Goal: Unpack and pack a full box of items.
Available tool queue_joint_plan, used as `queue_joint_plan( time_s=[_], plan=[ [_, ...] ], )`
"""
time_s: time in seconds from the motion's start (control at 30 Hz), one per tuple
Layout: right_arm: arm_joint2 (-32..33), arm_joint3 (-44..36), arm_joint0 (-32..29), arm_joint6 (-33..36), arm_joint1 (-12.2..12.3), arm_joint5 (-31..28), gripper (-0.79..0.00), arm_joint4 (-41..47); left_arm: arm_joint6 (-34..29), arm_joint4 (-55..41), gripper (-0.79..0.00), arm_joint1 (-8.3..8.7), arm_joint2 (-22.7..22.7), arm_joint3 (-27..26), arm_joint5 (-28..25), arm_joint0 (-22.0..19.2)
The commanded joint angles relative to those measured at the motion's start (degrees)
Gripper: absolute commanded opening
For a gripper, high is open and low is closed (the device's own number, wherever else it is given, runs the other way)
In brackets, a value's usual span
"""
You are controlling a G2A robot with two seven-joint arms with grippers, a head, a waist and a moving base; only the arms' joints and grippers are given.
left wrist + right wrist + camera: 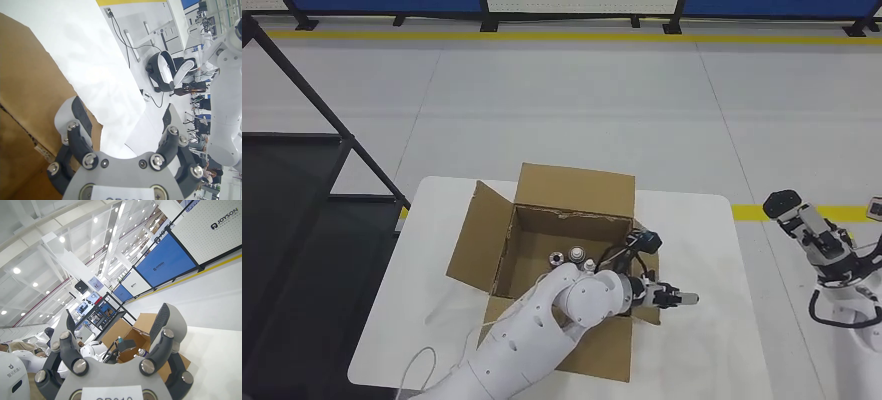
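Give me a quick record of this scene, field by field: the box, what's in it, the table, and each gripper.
box: open cardboard box, flaps spread, on the white table
contents: a few small cans standing inside, tops up
left gripper: left gripper open, empty, at the edge of a box flap, over the table
right gripper: right gripper open, empty, apart from the box, facing it

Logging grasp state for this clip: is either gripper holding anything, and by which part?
Nothing is held. The left gripper is open by a flap of the cardboard box; the right gripper is open and empty too.
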Motion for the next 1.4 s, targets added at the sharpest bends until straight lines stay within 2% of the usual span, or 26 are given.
queue_joint_plan(
  time_s=[0.0,0.17,0.33,0.43,0.6,0.8,0.93,1.1,1.27,1.37],
  plan=[
    [-0.32,0.16,0.31,-0.26,0.12,-0.02,0.0,-0.2,-0.18,0.56,0.0,0.31,-0.73,-1.59,-0.18,0.85],
    [-0.59,1.08,1.42,-3.25,0.4,1.79,0.0,-1.69,0.52,-2.43,0.0,1.31,-5.02,-7.69,-3.17,3.77],
    [-1.14,1.83,3.08,-6.18,0.63,4.54,0.0,-2.69,1.17,-4.18,0.0,2.98,-11.31,-17.0,-5.3,8.21],
    [-1.54,2.43,4.11,-7.33,0.79,7.26,0.0,-3.58,2.86,-4.3,0.0,4.04,-15.71,-23.48,-6.29,11.79],
    [-1.54,2.43,4.11,-7.33,0.79,7.26,0.0,-3.58,6.25,-2.31,0.0,5.79,-23.59,-34.84,-7.58,18.94],
    [-2.31,1.03,3.78,-7.62,0.75,7.36,0.0,-4.05,10.88,-0.05,0.0,7.42,-33.13,-44.99,-9.12,27.72],
    [-5.93,-3.37,4.39,-6.6,0.81,5.26,0.0,-10.59,14.81,0.05,0.0,8.28,-40.63,-50.87,-10.05,33.83],
    [-11.98,-9.03,6.67,-6.57,0.85,4.42,0.0,-26.65,19.39,-2.5,0.0,9.08,-50.9,-56.58,-11.39,42.7],
    [-20.37,-13.96,8.87,-7.28,0.5,4.44,0.0,-43.66,23.85,-6.75,0.0,9.44,-58.63,-58.55,-14.43,51.11],
    [-25.72,-14.86,10.45,-7.59,0.04,4.45,0.0,-47.86,26.56,-9.93,0.0,9.46,-61.29,-57.81,-16.36,54.96]
  ],
)
